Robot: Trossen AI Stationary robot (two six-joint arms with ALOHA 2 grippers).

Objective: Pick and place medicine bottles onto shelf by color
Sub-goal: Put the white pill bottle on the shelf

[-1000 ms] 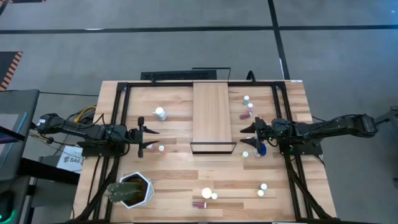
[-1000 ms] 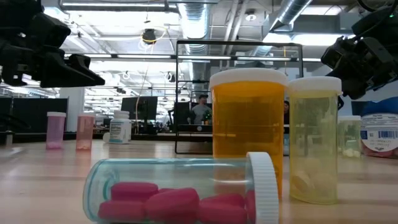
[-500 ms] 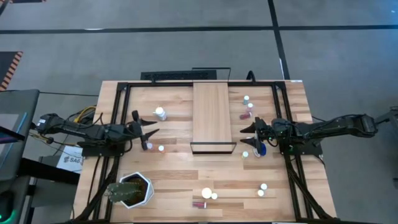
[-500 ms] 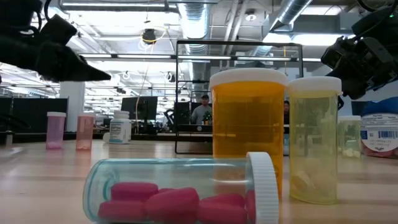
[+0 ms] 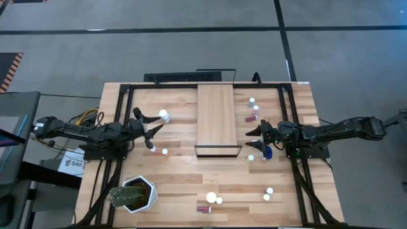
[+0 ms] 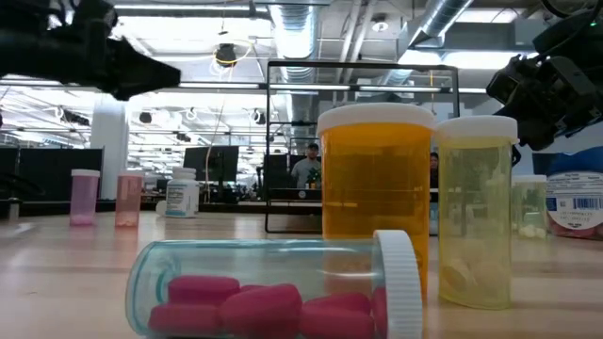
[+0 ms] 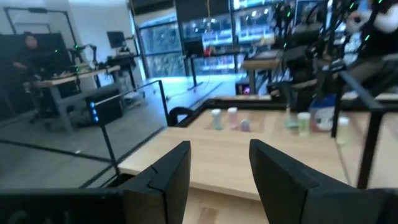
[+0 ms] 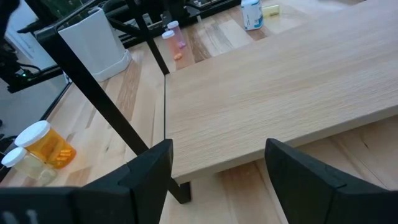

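Observation:
Small medicine bottles stand on their bases around the wooden table. A white one (image 5: pixel 164 116) and two pink ones (image 5: pixel 165 151) are left of the shelf (image 5: pixel 217 117), a long light-wood board lying flat in the middle. Others (image 5: pixel 252 100) stand right of it, more (image 5: pixel 211 197) near the front edge. My left gripper (image 5: pixel 148 123) hovers open and empty between the white and pink bottles, pointing level (image 7: pixel 217 168). My right gripper (image 5: pixel 253 140) waits open at the shelf's near right corner (image 8: pixel 217 163), beside a wide blue bottle (image 5: pixel 264 152).
A white hexagonal plant pot (image 5: pixel 137 194) stands at the near left. A bottle of pink pills (image 6: pixel 273 287) lies on its side near the front edge, beside an orange bottle (image 6: pixel 377 198). A dark frame (image 5: pixel 217 151) stands at the shelf's near end. Black rails border the table.
My left gripper has risen and gone toward the table's far edge, away from the pink bottles and nearer the white one. It has tipped up to level and rolled a little. My right gripper and all the bottles have kept still.

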